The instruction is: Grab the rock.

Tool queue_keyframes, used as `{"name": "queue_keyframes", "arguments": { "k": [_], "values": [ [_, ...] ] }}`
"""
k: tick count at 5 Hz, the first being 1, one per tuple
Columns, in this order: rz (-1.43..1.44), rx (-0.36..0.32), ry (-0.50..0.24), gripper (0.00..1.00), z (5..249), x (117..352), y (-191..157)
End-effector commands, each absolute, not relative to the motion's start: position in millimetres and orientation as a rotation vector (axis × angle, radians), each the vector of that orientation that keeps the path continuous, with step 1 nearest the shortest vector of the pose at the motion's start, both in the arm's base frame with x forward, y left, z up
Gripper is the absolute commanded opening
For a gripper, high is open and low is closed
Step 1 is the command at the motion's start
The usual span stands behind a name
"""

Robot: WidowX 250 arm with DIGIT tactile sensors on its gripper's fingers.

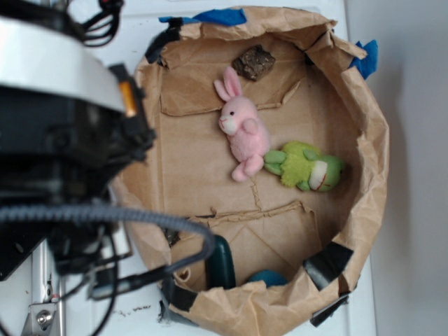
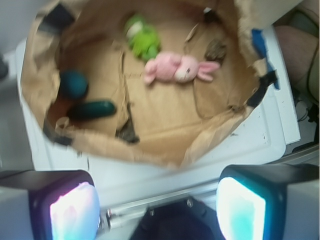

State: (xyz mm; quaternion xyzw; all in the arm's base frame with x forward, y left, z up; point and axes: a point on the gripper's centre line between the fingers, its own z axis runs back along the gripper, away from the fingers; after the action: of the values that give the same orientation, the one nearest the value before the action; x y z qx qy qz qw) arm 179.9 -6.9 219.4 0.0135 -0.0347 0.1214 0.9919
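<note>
The rock [image 1: 253, 61] is a rough dark brown-grey lump at the far end of the brown paper bin, just beyond the pink bunny's ears. In the wrist view the rock [image 2: 216, 50] lies at the upper right, next to the bunny's ears. My gripper [image 2: 157, 210] is open and empty, with its two fingers wide apart at the bottom corners. It hangs high above the white table outside the bin's rim, far from the rock. In the exterior view the arm's dark body [image 1: 63, 140] fills the left side and the fingers are hidden.
The paper bin [image 1: 374, 161] has tall crumpled walls. Inside lie a pink bunny [image 1: 241, 129], a green plush frog [image 1: 306, 166], a smooth dark green oblong object [image 1: 220, 264] and a blue ball [image 1: 267, 278]. Blue and black tape sits on the rim.
</note>
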Motion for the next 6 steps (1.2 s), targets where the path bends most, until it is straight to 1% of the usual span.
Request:
{"name": "queue_keyframes", "arguments": {
  "k": [1,4,5,6],
  "values": [
    [0.658,-0.18,-0.085,1.0,207,182,-27],
    [0.658,-0.18,-0.085,1.0,207,182,-27],
    [0.797,-0.129,-0.112,1.0,195,207,-8],
    [0.872,-0.099,-0.112,1.0,176,228,9]
  ]
}}
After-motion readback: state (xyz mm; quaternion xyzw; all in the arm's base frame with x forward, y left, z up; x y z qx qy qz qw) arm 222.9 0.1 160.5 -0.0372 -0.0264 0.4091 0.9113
